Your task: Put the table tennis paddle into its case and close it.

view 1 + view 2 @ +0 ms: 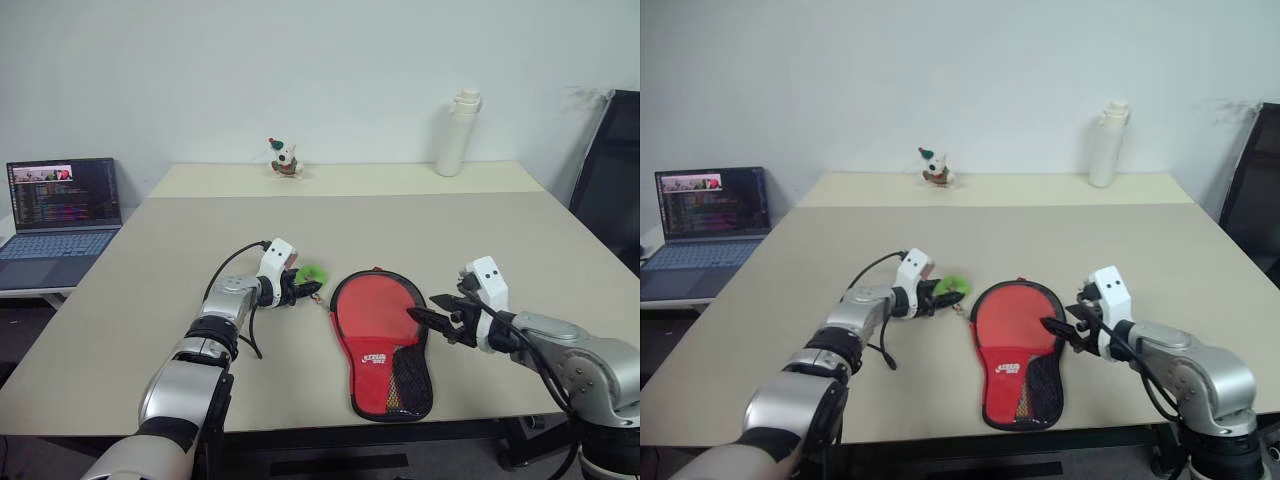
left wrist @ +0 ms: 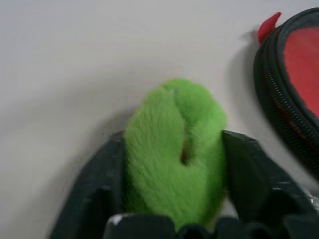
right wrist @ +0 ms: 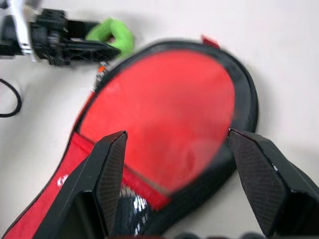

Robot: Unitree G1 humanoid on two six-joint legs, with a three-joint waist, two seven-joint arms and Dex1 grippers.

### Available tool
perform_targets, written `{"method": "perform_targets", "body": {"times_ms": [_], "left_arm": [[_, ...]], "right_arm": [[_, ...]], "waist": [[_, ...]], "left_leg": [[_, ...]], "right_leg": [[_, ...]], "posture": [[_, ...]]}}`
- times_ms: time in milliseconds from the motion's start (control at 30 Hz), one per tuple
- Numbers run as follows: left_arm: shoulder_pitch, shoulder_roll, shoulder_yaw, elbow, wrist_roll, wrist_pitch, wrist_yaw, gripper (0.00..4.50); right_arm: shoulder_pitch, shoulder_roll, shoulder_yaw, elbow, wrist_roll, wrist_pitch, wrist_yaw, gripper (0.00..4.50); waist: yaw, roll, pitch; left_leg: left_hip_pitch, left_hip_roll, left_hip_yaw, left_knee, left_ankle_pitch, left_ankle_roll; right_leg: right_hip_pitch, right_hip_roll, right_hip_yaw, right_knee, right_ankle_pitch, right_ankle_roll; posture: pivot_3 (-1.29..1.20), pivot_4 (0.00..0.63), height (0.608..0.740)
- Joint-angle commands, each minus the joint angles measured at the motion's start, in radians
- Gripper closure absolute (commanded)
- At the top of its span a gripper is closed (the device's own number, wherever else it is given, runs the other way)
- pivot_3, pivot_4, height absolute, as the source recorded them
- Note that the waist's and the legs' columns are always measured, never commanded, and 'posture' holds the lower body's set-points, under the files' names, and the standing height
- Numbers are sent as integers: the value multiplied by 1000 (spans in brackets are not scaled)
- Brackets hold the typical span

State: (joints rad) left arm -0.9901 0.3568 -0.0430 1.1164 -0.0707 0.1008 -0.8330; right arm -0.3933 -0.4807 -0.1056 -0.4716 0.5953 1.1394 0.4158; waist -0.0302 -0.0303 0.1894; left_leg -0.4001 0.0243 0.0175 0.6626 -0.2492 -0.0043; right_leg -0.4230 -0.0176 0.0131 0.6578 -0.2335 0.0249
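The case (image 1: 380, 350) lies flat on the table between my arms, red side up, with a white logo and a black mesh pocket at its near end. Inside its black edging a round red face (image 3: 164, 109) shows; I cannot tell whether that is the table tennis paddle or case fabric, and no handle is visible. My left gripper (image 1: 308, 290) sits just left of the case's round end, closing on a fuzzy green ring tag (image 2: 174, 149). At the case's right edge my right gripper (image 3: 177, 135) is open, with nothing held between its fingers.
A white bottle (image 1: 458, 133) and a small toy figure (image 1: 285, 160) stand at the table's far edge. A laptop (image 1: 62, 205) sits on a lower surface to the left. A black chair (image 1: 615, 170) is at the right. The table's near edge is close to the case.
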Motion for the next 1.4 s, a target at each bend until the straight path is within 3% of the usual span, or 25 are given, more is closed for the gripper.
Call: {"method": "perform_targets", "body": {"times_ms": [33, 167, 200, 367, 567, 967, 1400], "left_arm": [[3, 2, 16, -5, 3, -3, -13, 3011], [15, -3, 21, -21, 3, 4, -23, 4326], [17, -4, 21, -25, 3, 6, -25, 4428], [29, -12, 21, -58, 0, 19, -34, 4428], [5, -21, 22, -63, 5, 18, -11, 4428], [-226, -64, -34, 197, 187, -149, 321, 4428], [-348, -234, -154, 253, 415, -264, 551, 4428]], "right_arm": [[-77, 54, 97, 21, -52, -119, -1, 944], [-127, 132, 220, 148, -134, -198, -7, 944], [-135, 147, 235, 183, -150, -214, -8, 944], [-157, 207, 300, 354, -239, -296, -18, 944], [-117, 201, 335, 404, -313, -345, -11, 944], [-69, 199, 354, 384, -357, -342, 16, 944], [38, 212, 403, 228, -355, -226, -9, 944]], "waist": [[-4, 0, 0], [-1, 0, 0], [-1, 0, 0], [1, 0, 0], [1, 0, 0], [-2, -1, 0], [-1, -2, -1]], "left_leg": [[0, 0, 0, 0, 0, 0], [1, 1, 0, 0, 0, 0], [1, 1, 0, 0, 0, 0], [0, 0, 1, 0, 0, 0], [0, 0, 1, 0, 0, 0], [1, 0, 1, 1, 0, 0], [1, 0, 4, 1, 0, 0]], "right_leg": [[0, 0, 0, 0, 0, 0], [0, 1, 0, 1, 0, 0], [0, 1, 0, 1, 0, 0], [0, -1, 1, 1, 1, -2], [0, -1, 0, 1, 1, -2], [0, 0, 0, 1, 1, 0], [0, 0, 0, 1, 1, 1]], "posture": [[0, 150, 740], [0, 150, 740], [0, 150, 740], [0, 150, 740], [0, 150, 740], [0, 150, 740], [0, 150, 740]]}}
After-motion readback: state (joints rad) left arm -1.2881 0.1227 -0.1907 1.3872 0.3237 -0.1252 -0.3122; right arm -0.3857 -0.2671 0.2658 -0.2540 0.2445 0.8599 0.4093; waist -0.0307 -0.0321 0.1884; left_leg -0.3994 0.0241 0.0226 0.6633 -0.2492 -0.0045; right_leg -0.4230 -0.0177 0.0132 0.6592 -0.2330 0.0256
